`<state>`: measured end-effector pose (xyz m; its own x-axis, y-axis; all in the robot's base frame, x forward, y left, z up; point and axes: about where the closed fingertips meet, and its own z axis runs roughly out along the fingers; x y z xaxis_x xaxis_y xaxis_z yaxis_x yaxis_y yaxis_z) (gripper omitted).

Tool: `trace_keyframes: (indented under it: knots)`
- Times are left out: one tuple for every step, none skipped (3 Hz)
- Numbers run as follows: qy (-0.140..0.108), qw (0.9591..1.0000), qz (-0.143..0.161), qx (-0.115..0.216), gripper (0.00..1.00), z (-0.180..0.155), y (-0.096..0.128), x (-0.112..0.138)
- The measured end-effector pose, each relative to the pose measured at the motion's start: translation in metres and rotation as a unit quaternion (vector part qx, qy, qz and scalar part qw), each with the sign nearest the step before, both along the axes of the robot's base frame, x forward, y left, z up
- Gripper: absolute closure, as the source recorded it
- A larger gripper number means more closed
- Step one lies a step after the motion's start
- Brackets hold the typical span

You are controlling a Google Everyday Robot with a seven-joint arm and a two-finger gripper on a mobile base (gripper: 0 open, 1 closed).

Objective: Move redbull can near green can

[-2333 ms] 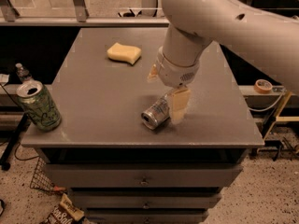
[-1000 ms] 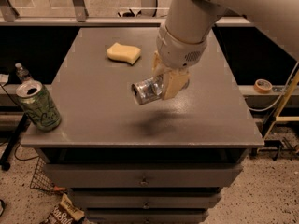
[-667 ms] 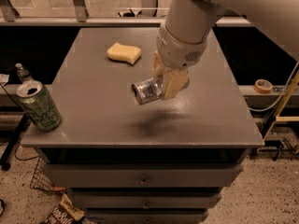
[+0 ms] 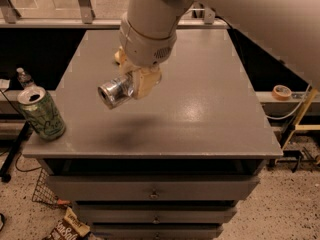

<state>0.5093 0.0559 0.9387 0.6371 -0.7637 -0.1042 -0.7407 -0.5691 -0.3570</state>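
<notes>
The redbull can (image 4: 115, 92) is a slim silver can held on its side in the air above the grey table (image 4: 200, 109), its round end facing the camera. My gripper (image 4: 134, 84) is shut on it, with tan fingers (image 4: 145, 82) around its far end. The green can (image 4: 42, 113) stands upright at the table's front left corner, well to the left of and below the held can. A shadow lies on the table under the held can.
A yellow sponge (image 4: 119, 55) lies behind the arm, mostly hidden. A roll of tape (image 4: 281, 91) sits on a shelf to the right. A small bottle (image 4: 24, 77) stands left of the table. Drawers are below the tabletop.
The gripper has lifted the redbull can off the table and carried it left, toward the green can. The sponge is now mostly hidden behind the arm.
</notes>
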Motion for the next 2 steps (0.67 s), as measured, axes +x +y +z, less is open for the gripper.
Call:
trace_keyframes:
  knots:
    - [-0.007, 0.9984, 0.055, -0.002, 1.0, -0.005, 0.044, 0.005]
    - [-0.003, 0.9956, 0.094, -0.004, 1.0, -0.021, 0.076, 0.007]
